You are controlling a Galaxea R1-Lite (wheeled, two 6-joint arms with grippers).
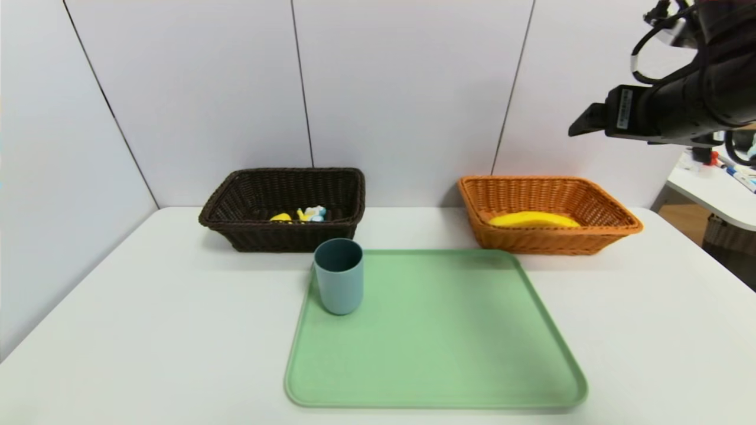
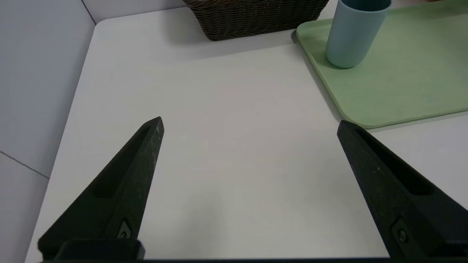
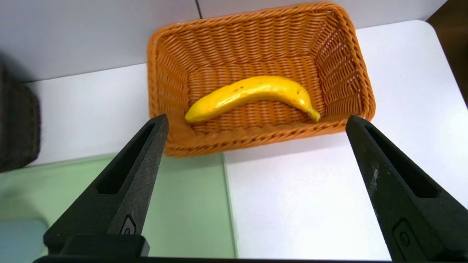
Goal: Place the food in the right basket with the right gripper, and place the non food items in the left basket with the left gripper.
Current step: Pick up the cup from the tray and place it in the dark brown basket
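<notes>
Standing upright on the green tray, the cup looks like the last item left. The banana lies in the right basket; small things, probably toys, sit in the left one. The right gripper hangs above its basket, fingers wide and empty; the left gripper waits over the table, also spread.

- the banana is in the right basket.
- two small toys are in the left basket.
- the cup stands up on the tray, at its far left corner, just in front of the left basket.
- the tray lies on the table, in front of the baskets.
- the wall is behind both baskets.
</notes>
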